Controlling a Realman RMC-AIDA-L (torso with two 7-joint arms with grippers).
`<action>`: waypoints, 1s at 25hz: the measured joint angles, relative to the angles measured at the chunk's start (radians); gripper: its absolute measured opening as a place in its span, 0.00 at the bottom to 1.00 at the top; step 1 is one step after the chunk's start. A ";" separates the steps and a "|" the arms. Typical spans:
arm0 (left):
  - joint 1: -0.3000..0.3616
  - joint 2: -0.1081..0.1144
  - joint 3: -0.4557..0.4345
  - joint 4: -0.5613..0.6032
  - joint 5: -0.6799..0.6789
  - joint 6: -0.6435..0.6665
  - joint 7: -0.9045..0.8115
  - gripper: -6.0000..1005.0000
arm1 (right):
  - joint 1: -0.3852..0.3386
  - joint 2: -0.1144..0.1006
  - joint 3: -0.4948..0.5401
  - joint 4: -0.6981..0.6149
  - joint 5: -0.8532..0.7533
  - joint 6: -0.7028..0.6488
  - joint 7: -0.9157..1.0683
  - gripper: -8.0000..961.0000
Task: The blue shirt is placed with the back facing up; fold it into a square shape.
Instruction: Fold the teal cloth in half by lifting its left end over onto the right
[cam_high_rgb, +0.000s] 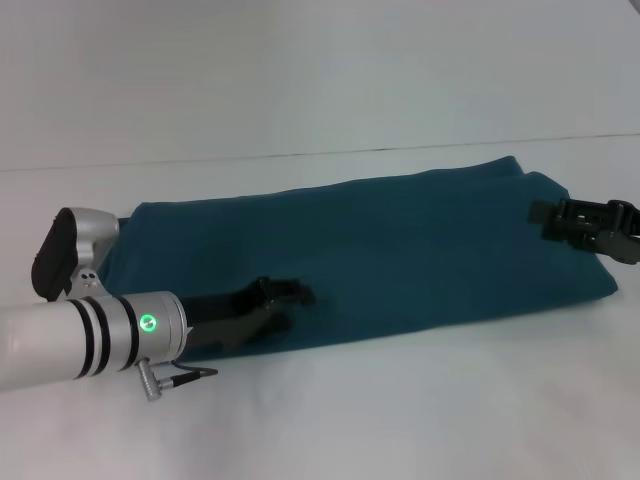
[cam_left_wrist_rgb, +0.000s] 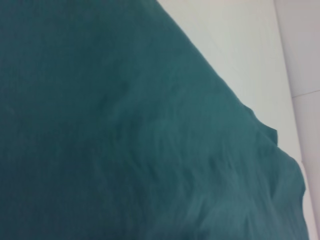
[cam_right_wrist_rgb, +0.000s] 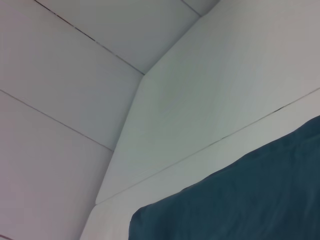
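- The shirt (cam_high_rgb: 400, 260) lay on the white table (cam_high_rgb: 400, 410) as a long folded band, running from the near left up to the far right, no sleeves showing.
- The left gripper (cam_high_rgb: 285, 305) sat low over the shirt's near long edge, toward the left end of the band, its dark fingers (cam_high_rgb: 290, 293) pointing right across the cloth.
- Those fingers were partly open, lying on or just above the fabric; whether they pinched any cloth could not be told.
- The silver left arm (cam_high_rgb: 90, 340) reached in from the near left, a green light on its wrist.
- In the left wrist view, teal fabric (cam_left_wrist_rgb: 125, 130) filled almost everything, softly wrinkled, with a strip of table (cam_left_wrist_rgb: 240, 55) past its edge; no fingers showed there.
- The right gripper (cam_high_rgb: 545, 215) was at the far right end of the band, over the shirt's right edge, pointing left.
- Its black jaws were seen end-on against the cloth; they were partly open, but whether they held the fabric could not be told.
- The right wrist view showed a rounded corner of the shirt (cam_right_wrist_rgb: 235, 200) lying flat on the table (cam_right_wrist_rgb: 210, 100), with no fingers in sight.
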 joint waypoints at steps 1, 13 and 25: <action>0.000 0.000 0.004 -0.001 0.002 -0.003 -0.003 0.57 | 0.000 0.000 0.000 0.000 0.000 0.001 0.000 0.64; 0.079 0.003 -0.098 0.143 -0.003 0.166 -0.013 0.57 | -0.007 0.000 0.000 0.000 0.000 0.005 0.001 0.64; 0.182 0.064 -0.373 0.177 0.147 0.196 -0.045 0.58 | 0.007 -0.006 -0.011 0.000 -0.001 0.000 0.001 0.64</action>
